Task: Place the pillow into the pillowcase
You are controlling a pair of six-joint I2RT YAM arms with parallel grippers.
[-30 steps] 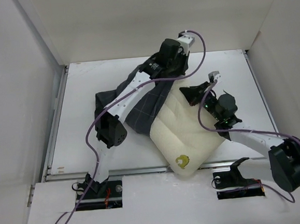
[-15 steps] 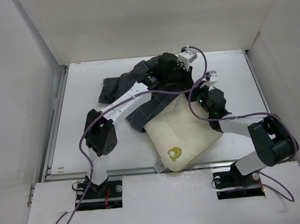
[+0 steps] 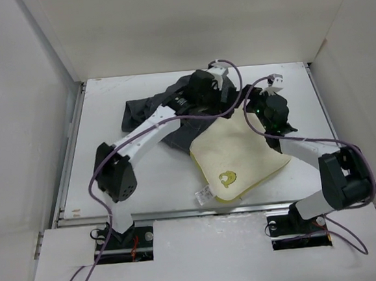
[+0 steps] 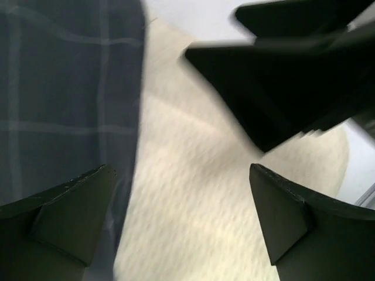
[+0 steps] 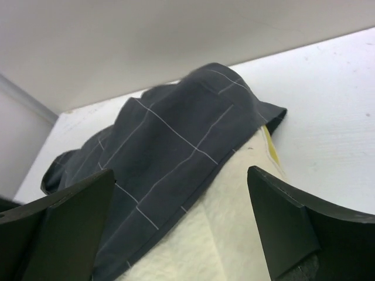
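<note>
Risk starts at the near corner: the pillow point(image 3: 238, 155) lies almost wholly bare on the table point(image 3: 159, 182), its tag point(image 3: 203, 194) close to the front rail point(image 3: 155, 215). A push from a wrong angle would likely slide it toward that edge rather than into the cloth. Farther in, the left gripper point(image 4: 179, 175) and right gripper point(image 5: 180, 175) both stand wide open over the pillow's far end, holding nothing. With its hem unpinned, the pillowcase point(image 3: 147, 108) may slip off. A fresh pinch could also catch both layers and shut the mouth, since the hem lies flat. Beyond that, the pillowcase is bunched loose toward the table's far side — shoving the pillow might just carry it along.

As a container, the pillowcase covers only the pillow's far end. I cannot tell whether that end is truly inside or merely draped over.
</note>
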